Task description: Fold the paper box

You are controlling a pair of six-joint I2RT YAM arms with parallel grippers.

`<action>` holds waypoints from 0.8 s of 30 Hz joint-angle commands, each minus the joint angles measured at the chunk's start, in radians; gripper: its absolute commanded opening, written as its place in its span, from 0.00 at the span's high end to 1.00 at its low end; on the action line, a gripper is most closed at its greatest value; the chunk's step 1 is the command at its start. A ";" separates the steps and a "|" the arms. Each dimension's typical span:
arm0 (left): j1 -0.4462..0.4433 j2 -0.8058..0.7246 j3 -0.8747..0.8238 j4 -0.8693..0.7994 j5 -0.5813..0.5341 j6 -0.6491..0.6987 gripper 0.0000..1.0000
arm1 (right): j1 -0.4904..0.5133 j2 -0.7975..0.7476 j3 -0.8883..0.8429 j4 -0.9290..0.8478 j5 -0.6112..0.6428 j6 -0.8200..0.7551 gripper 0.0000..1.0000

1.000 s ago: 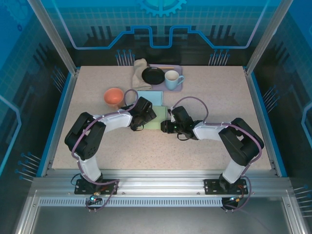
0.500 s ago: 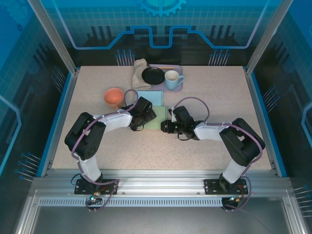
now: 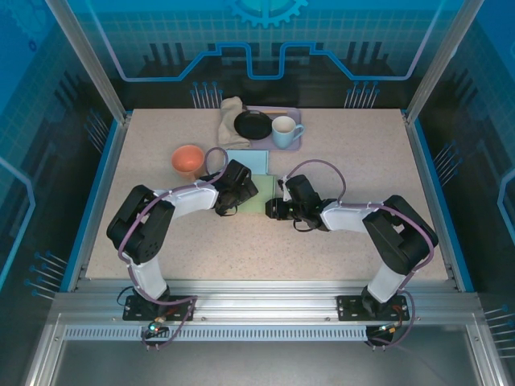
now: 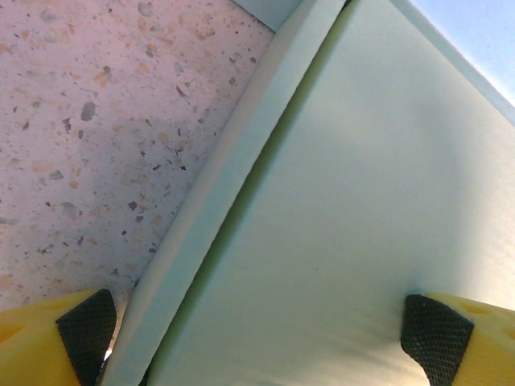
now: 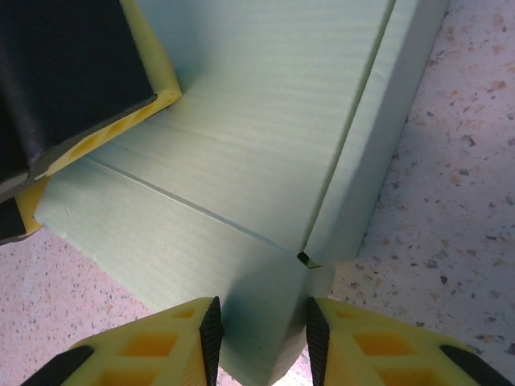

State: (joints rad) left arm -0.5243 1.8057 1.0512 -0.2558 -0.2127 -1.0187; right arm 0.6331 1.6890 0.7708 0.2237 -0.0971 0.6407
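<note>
The pale green paper box lies half-folded on the table between both arms. My left gripper is open. Its jaws stand wide in the left wrist view, one pad outside the box's raised side wall and the other on the flat panel. My right gripper is part open around the box's near corner. In the right wrist view, the right gripper has its pads either side of that corner. A left finger shows at the upper left of the same view.
An orange bowl sits left of the box, and a light blue sheet lies just behind the box. At the back, a purple tray carries a black plate and a light blue mug. A beige cloth lies beside the tray.
The right arm's elbow has drifted very slightly to the right. Both grippers and the box stand as before.
</note>
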 commanded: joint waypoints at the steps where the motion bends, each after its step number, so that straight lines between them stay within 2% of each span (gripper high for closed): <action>1: 0.014 0.078 -0.061 -0.195 -0.026 0.023 0.03 | -0.005 0.020 -0.014 0.032 0.013 -0.041 0.65; 12: 0.013 0.076 -0.063 -0.194 -0.019 0.026 0.03 | 0.000 0.054 -0.064 0.157 0.048 -0.129 0.65; 24: 0.014 0.091 -0.078 -0.176 0.001 0.028 0.03 | 0.053 0.101 -0.159 0.361 0.244 -0.271 0.66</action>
State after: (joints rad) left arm -0.5243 1.8057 1.0458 -0.2470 -0.2115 -1.0187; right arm 0.6746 1.7588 0.6468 0.5243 0.0540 0.4202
